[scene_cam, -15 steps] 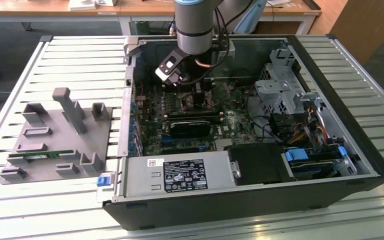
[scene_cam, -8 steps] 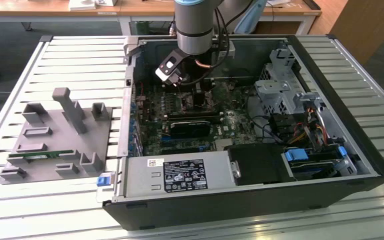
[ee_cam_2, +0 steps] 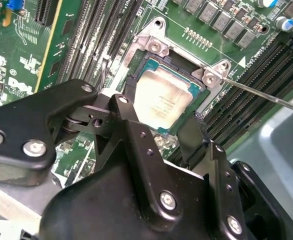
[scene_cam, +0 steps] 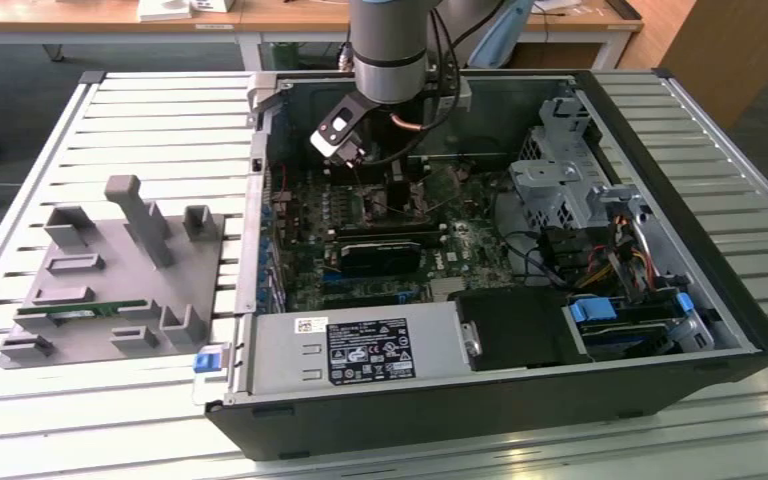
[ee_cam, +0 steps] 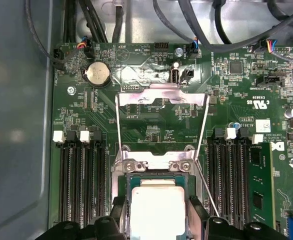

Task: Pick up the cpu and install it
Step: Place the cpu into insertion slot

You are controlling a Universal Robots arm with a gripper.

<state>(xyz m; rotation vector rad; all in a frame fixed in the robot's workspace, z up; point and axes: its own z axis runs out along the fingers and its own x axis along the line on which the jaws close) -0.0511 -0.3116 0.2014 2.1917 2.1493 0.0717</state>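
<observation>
Inside the open computer case, the arm's black two-fingered gripper [ee_cam_2: 160,114] hangs over the metal-framed processor socket [ee_cam_2: 155,44]. The small square silver-topped cpu [ee_cam_2: 162,101] lies flat in that socket. The fingers [ee_cam_2: 130,111] stand spread along the chip's opposite edges, seemingly released so it sits square.

cpu [ee_cam: 158,209] in socket [ee_cam: 156,162], between memory slots [ee_cam: 81,185]

- Exterior view: bright, even light is lying on the slatted tabletop [scene_cam: 117,110]; the inside of the computer case [scene_cam: 491,420] is sitting in shade.
- First wrist view: glare is washing the cpu [ee_cam: 156,207] top to near white.
- Second wrist view: the end effector [ee_cam_2: 159,120] is showing dark, with its screws catching small highlights.
</observation>
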